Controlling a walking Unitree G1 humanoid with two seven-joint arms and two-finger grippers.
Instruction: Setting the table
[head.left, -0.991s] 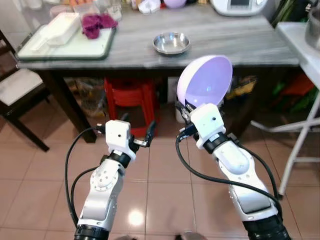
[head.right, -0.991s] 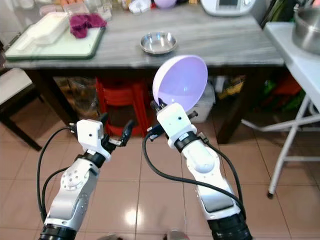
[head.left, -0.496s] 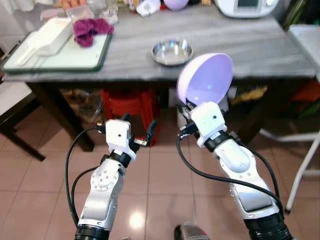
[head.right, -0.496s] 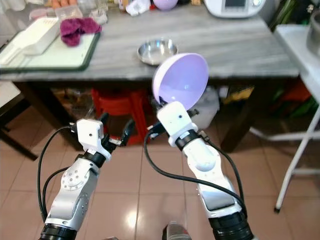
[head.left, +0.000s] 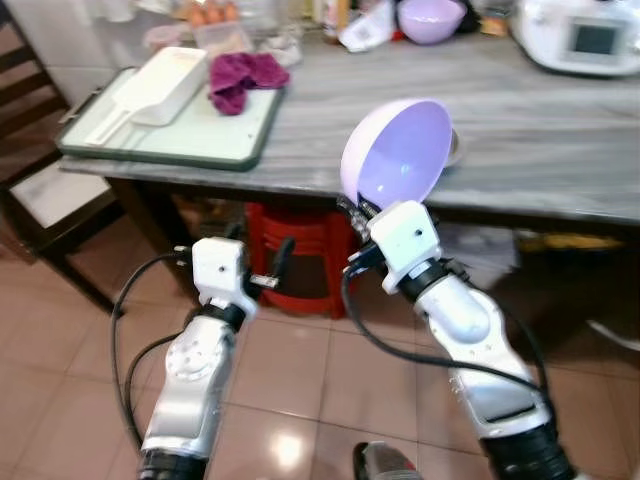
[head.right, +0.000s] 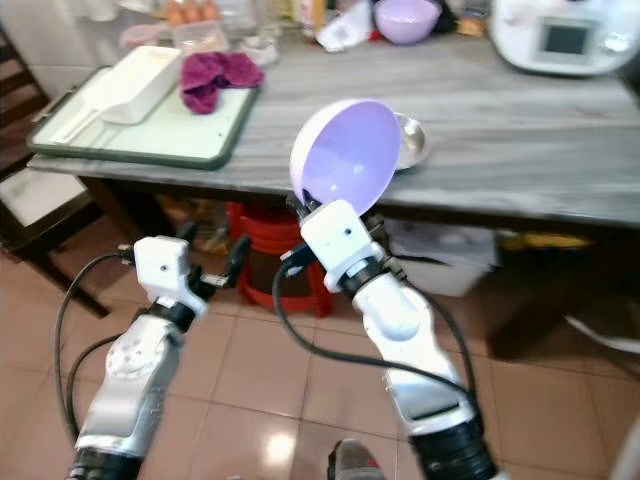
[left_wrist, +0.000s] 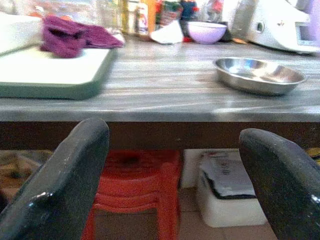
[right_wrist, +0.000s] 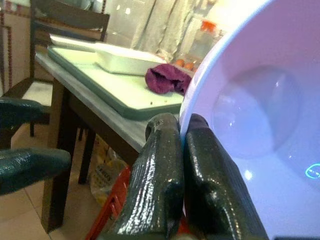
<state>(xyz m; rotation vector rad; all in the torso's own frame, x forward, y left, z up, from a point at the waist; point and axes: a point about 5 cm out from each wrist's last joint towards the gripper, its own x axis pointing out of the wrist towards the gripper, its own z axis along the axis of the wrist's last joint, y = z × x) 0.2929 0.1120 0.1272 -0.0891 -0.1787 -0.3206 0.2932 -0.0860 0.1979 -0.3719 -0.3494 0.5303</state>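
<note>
Lilac and smooth, the round plastic bowl (head.left: 398, 152) stands on its edge in the air, just before the front edge of the grey marbled stone table (head.left: 540, 150). The right gripper (right_wrist: 183, 150) pinches the bowl's thin rim between its two glossy black fingers, closed tight on it. The left gripper (head.left: 255, 262) hangs lower, beside it and in front of the table edge, fingers spread wide apart and holding nothing. On the table lie a shallow shiny steel dish (left_wrist: 259, 74), a pale green rectangular tray (head.left: 190, 135) with a crumpled purple cloth (head.left: 240, 76) and a white oblong plastic box (head.left: 168, 85).
</note>
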